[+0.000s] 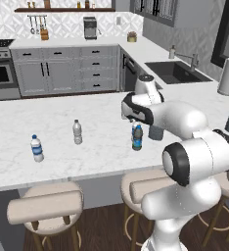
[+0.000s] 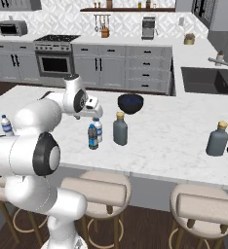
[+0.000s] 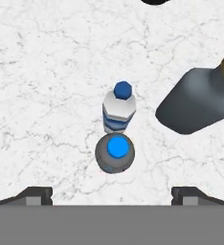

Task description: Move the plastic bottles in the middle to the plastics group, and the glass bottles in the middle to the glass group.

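Hand: I saw the gripper (image 3: 112, 194) above the counter, jaws spread wide and empty, its two dark fingertips (image 3: 35, 195) either side of the bottles below.
Middle bottles: two slim plastic ones stood touching, a dark-bodied bottle (image 3: 115, 153) with a blue cap and a clear bottle (image 3: 118, 107); beside them, one squat grey-teal glass bottle (image 2: 120, 129).
Plastics group: two slim clear bottles (image 1: 77, 131), one white-capped and one blue-capped, stood well to the left.
Glass group: one slate-blue bottle (image 2: 217, 138) stood far right.
Surface: white veined marble counter (image 1: 53, 115).
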Robot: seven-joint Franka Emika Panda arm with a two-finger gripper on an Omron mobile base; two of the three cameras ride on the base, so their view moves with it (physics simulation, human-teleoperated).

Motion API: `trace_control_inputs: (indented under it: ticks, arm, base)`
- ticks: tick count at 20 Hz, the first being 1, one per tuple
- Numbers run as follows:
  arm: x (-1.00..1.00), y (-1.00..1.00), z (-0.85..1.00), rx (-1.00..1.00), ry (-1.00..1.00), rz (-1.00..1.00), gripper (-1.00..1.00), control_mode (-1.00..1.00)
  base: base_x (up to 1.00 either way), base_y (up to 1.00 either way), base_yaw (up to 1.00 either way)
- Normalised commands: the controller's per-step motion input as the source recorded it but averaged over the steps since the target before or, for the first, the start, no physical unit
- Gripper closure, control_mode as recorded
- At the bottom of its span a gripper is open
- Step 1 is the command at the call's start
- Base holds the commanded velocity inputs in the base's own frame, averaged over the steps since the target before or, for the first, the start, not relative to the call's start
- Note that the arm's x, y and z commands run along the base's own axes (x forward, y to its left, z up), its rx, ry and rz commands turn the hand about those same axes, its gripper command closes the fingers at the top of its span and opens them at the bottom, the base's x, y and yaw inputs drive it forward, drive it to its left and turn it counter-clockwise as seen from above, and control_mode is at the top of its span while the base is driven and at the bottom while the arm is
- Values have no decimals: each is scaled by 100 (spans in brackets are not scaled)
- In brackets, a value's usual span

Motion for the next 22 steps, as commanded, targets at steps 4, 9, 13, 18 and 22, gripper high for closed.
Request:
trace_control_inputs:
  ticks: [4, 9, 13, 18, 22]
  arm:
    - [36, -11, -23, 0, 6, 3, -100, -100]
    - [-8, 0, -14, 0, 9, 5, -100, -100]
    - [-1, 0, -37, 5, 1, 0, -100, -100]
    - [0, 0, -40, 2, 0, 0, -100, -100]
    - [0, -2, -19, 0, 0, 0, -100, -100]
  base:
    - [0, 0, 0]
    - [0, 0, 0]
    - [0, 0, 0]
    - [0, 0, 0]
    - [0, 0, 0]
